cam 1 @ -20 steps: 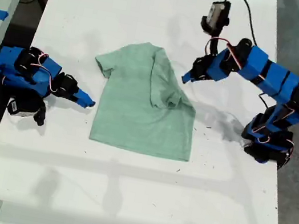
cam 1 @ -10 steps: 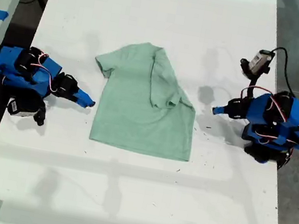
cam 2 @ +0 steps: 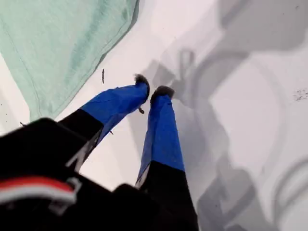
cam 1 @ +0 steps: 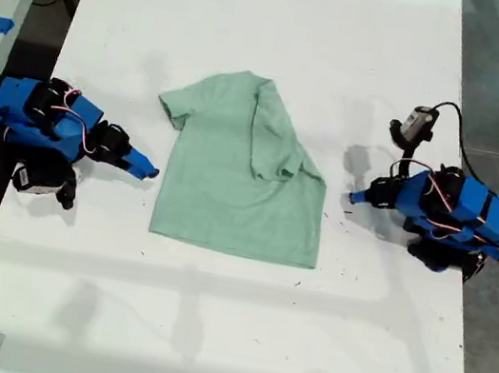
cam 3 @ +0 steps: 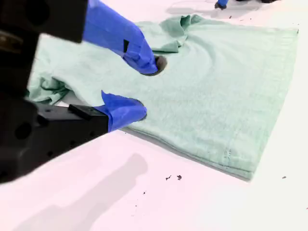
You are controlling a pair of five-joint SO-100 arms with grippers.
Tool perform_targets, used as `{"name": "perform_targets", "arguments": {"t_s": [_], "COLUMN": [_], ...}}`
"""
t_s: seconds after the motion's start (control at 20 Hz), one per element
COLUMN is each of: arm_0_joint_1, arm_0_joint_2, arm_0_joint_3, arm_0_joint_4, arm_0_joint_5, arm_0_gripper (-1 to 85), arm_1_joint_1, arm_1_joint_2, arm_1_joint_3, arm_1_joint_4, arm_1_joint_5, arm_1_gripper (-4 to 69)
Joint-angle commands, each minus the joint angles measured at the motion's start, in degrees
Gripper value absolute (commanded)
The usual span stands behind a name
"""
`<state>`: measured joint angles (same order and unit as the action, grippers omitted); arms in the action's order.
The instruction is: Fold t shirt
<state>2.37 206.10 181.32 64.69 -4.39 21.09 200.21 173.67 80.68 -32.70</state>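
**Q:** Jaws first: what does each one have?

**R:** Nothing. My second gripper (cam 3: 144, 86) stands parted and empty at the near edge of the t shirt (cam 3: 216, 96), one finger above the cloth and one just off its hem. My first gripper (cam 2: 153, 89) is almost closed, with a slim gap and nothing in it, over bare table (cam 1: 204, 333) a little apart from the shirt.

**Q:** Where is the shirt?

**R:** It lies flat mid-table between the arms. The side at the exterior view's right is folded over the body, and the other sleeve is spread out.

**Q:** What could go wrong?

**R:** I judge that if my second gripper closes shallow, it may nudge the hem and bunch it instead of lifting. A low drag across could pull the finished fold open.

**Q:** Any containers?

**R:** None in view.
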Motion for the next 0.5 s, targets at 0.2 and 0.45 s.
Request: {"name": "perform_targets", "arguments": {"t_s": [0.2, 0.45], "arm_0_joint_1": [0.7, 0.7], "arm_0_joint_2": [0.3, 0.3], "arm_0_joint_3": [0.1, 0.1], "arm_0_joint_4": [-1.1, -1.1], "arm_0_joint_5": [0.4, 0.4], "arm_0_gripper": [11.3, 11.3], "arm_1_joint_1": [-3.7, -3.7], "arm_1_joint_2": [0.6, 0.6], "arm_1_joint_3": [2.5, 2.6], "arm_1_joint_4": [-0.5, -0.7], "arm_1_joint_5": [-4.8, -10.3], "arm_1_gripper": [6.5, 6.4]}}
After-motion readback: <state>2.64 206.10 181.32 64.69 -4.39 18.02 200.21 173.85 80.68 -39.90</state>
